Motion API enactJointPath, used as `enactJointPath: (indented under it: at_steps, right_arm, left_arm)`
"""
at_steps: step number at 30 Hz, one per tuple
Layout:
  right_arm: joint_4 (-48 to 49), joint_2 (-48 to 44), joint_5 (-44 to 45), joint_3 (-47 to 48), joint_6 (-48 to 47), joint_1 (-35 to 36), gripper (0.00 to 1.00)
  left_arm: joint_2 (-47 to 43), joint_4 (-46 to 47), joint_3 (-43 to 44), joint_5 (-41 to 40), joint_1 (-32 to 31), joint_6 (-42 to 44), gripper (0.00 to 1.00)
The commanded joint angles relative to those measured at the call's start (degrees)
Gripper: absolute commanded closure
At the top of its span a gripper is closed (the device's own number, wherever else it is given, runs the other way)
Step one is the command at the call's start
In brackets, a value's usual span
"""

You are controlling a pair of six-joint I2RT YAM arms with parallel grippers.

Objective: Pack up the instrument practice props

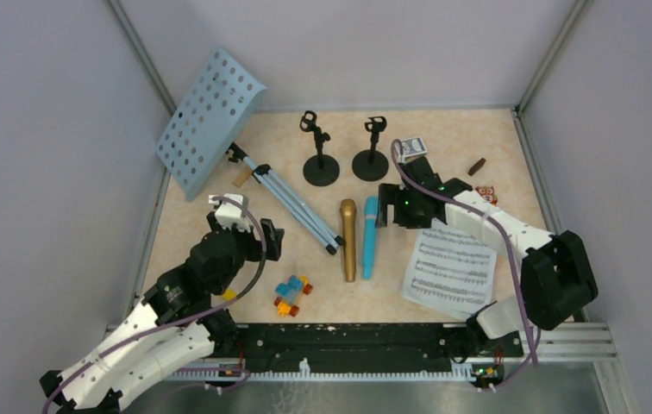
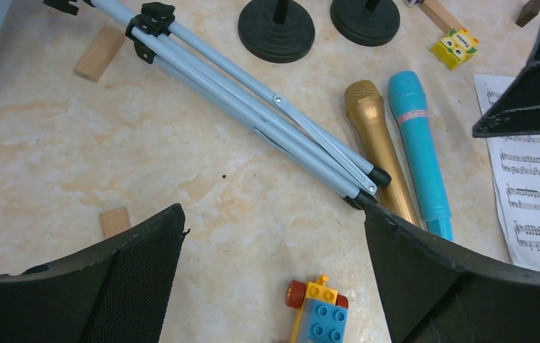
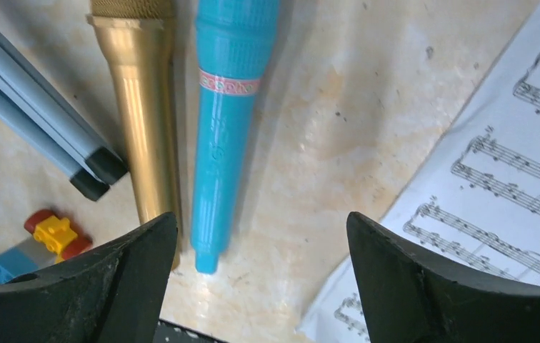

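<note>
Blue microphone (image 3: 224, 121): flat on worktop, below right gripper (image 3: 261, 223). Jaws spread wide, nothing pinched; narrow tail end of the mic seen in the gap, closer to one finger, no contact visible. In overhead view right gripper (image 1: 389, 211) hovering around mid-worktop, just right of the mic's head.

Gold microphone (image 3: 142, 121): alongside the blue one, parallel, just beside or touching, cannot tell which. Both lengthwise from far toward near edge, heads at the far end.

Sheet music (image 1: 450, 267): white printed pages, flat, toward right edge, near side, partly under the right arm.

Left gripper (image 2: 273, 214): released, jaws fully apart, empty, above bare worktop on the left half. Toy-block car (image 2: 318, 314) just ahead of the gap, toward near edge. Small wooden block (image 2: 115, 221) by the left finger.

Tripod legs (image 2: 253, 100): folded together, lying diagonally, black feet touching or almost touching the gold mic's shaft.

Music rack (image 1: 209, 121): pale-blue perforated panel, tilted up in far-left corner, joined to the legs.

Mic holders (image 1: 321, 168): two, black, round bases, upright, side by side near far edge, centre. Small card box (image 1: 413, 147) just right of them.
</note>
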Motion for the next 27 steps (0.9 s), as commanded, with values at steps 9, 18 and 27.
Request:
enactJointPath:
  at_steps: [9, 18, 27]
  right_arm:
    - [-5.2, -20.6, -30.8, -5.9, -9.7, -28.6, 0.12]
    - [2.4, -46.2, -28.5, -10.6, -4.3, -36.7, 0.12]
    - [-4.0, -52.6, -21.2, -6.9, -13.0, -32.6, 0.13]
  left_arm:
    - [-0.1, -6.0, 5.6, -4.8, 0.0, 2.3, 0.01]
    - [-6.3, -4.9, 3.1, -7.5, 0.1, -0.3, 0.01]
    - [-6.0, -4.7, 2.4, -9.1, 0.1, -0.5, 0.01]
